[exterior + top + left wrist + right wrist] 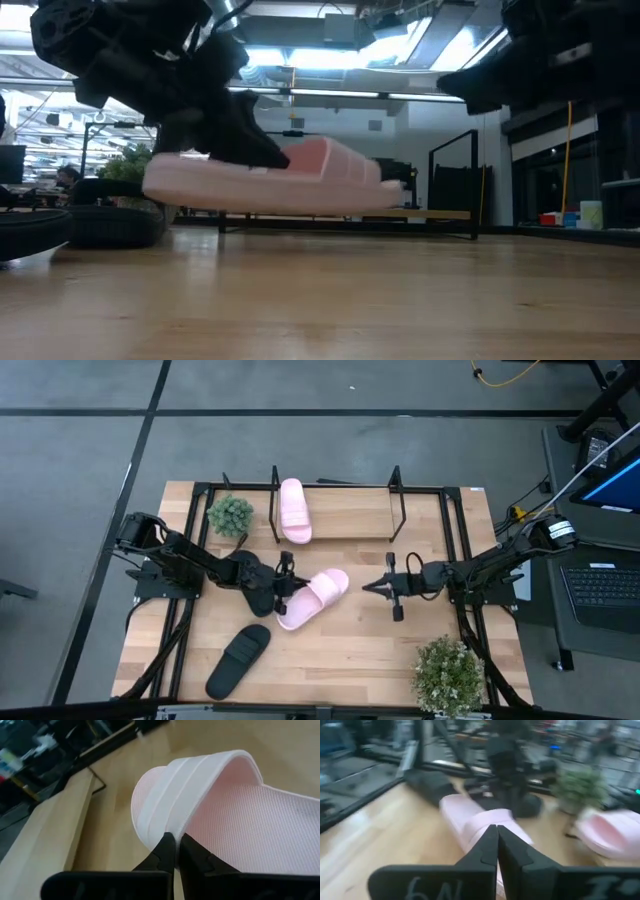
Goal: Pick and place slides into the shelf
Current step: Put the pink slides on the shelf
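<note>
A pale pink slide (316, 598) hangs just above the table's middle, with my left gripper (285, 593) shut on it from its left side. In the low view this slide (290, 185) floats clear of the tabletop. A second pink slide (292, 510) lies on the left part of the shelf (350, 520), on its wooden board. A black slide (238, 660) lies sole-down on the table near the front left. My right gripper (368, 588) hovers to the right of the held slide, shut and empty, pointing at it. My left gripper pinches the near edge of the slide's wide strap (170, 827) between its two fingers, close to where the strap joins the sole's side. The fingers come from the table's left, slanting down. The slide is lifted clear of the table, nearly level, sole down.
A small potted plant (230, 513) stands beside the shelf's left end, and a larger one (450, 675) at the front right. The shelf's black wire uprights (397, 488) rise at the back. Bare tabletop (350, 650) lies between the black slide and the front-right plant.
</note>
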Available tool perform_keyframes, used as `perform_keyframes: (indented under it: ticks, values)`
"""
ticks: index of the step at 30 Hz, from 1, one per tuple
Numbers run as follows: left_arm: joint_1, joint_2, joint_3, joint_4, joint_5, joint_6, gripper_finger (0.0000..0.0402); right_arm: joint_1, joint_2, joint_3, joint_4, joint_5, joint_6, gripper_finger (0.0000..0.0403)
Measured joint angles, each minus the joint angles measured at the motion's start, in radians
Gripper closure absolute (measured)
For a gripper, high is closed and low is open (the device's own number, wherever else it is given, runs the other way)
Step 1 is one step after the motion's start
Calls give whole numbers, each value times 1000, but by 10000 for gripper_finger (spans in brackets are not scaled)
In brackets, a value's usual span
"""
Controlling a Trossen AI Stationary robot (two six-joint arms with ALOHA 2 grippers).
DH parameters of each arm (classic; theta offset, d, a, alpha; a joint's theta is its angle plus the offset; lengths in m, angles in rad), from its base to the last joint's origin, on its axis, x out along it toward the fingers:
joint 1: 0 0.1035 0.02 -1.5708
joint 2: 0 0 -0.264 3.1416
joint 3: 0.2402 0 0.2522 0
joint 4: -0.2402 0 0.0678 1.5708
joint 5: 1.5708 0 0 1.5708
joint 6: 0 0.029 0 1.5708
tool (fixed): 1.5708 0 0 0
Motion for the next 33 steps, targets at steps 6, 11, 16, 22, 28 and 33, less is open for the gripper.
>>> perform_keyframes:
  ticks: [6, 11, 16, 22, 28, 33]
  values:
    - [2, 0, 0, 57, 80, -7, 401, 1, 0, 95, -208, -48, -160, 395]
    - [2, 0, 0, 78, 138, -12, 401, -1, 0, 204, -419, 23, -248, 394]
    - [2, 0, 0, 84, 192, -33, 401, -2, 0, 304, -594, 209, -278, 394]
    - [2, 0, 0, 83, 237, -32, 401, 26, 0, 357, -656, 213, -355, 388]
    - [2, 0, 0, 94, 238, 21, 401, 68, 0, 359, -661, 213, -355, 345]
    - [2, 0, 0, 144, 312, 46, 401, 103, 0, 359, -660, 213, -355, 302]
